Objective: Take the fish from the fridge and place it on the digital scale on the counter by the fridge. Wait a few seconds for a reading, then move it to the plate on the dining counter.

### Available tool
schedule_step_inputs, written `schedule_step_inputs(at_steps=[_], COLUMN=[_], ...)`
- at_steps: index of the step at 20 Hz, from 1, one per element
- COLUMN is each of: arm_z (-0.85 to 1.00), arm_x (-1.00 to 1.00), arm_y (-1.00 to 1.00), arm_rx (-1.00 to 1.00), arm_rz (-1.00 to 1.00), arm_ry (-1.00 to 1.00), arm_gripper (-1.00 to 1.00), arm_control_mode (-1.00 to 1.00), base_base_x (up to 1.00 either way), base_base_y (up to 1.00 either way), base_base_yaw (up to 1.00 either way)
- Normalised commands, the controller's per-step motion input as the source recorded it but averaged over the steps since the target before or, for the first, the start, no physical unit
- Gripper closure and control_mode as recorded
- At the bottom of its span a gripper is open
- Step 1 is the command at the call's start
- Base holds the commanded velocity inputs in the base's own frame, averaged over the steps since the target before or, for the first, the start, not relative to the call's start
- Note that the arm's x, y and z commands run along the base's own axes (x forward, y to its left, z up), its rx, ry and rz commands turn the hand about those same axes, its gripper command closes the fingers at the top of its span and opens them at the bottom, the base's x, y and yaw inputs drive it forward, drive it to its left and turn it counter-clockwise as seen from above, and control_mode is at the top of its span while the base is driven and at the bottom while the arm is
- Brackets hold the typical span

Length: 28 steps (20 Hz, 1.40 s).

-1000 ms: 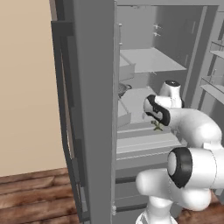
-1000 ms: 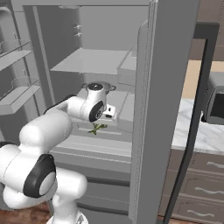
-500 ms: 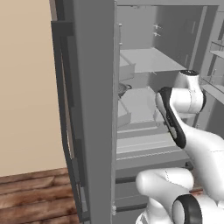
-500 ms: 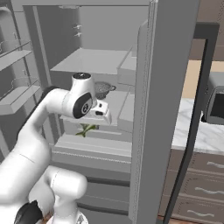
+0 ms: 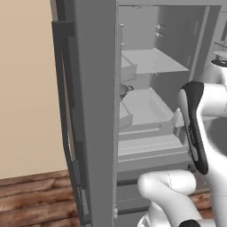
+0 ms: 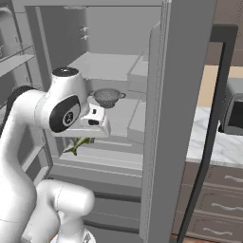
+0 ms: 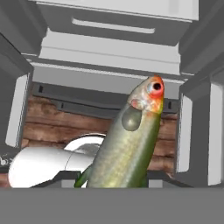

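The hand (image 6: 81, 140) sits in front of the open fridge (image 6: 118, 71), just outside its lower shelves, and is clenched on the fish (image 6: 77, 144). In the right base view, the fish hangs below the hand, olive-yellow, tilted with one end pointing down and to the left. It is clear of the fridge shelves and touches none of them.

In the hand view, the fish (image 7: 127, 144) rises from the bottom edge, its orange-red head and dark eye uppermost. Behind it are the pale grey fridge drawers (image 7: 113, 26) and a strip of wooden floor (image 7: 57, 122).

A metal colander (image 6: 106, 98) stands on the middle shelf inside the fridge, behind and above the hand, well apart from the fish.

To the right of the fridge, the marble desk (image 6: 216, 142) carries a grey toaster oven (image 6: 233, 107). Dark brown drawers with silver handles (image 6: 213, 192) sit beneath the desk.

In the left base view, the fridge door (image 5: 84, 111) stands open at the left, and the arm covers the hand.
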Motion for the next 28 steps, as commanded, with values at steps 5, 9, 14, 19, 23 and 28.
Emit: schedule_step_inputs(at_steps=[5, 9, 14, 19, 23, 28], arm_z=[0.75, 0.47, -0.08, -0.24, 0.0, 0.02], arm_x=[-1.0, -1.0, -0.43, 0.42, 0.25, 0.0], arm_y=[0.09, 0.15, 0.11, 0.34, 0.14, 0.0], arm_rx=[0.0, -0.02, -0.01, 0.02, 0.0, 0.0], arm_rz=[0.09, 0.09, 0.04, -0.09, -0.06, 0.0], arm_ry=[0.0, 0.0, -0.03, -0.29, -0.21, 0.0], arm_gripper=[1.0, 1.0, 1.0, 1.0, 1.0, 1.0], arm_control_mode=[-1.0, -1.0, -1.0, -1.0, -1.0, -1.0], base_base_x=[0.0, 0.0, 0.0, 0.0, 0.0, 0.0], base_base_y=[0.0, 0.0, 0.0, 0.0, 0.0, 0.0], base_base_yaw=[0.0, 0.0, 0.0, 0.0, 0.0, 0.0])
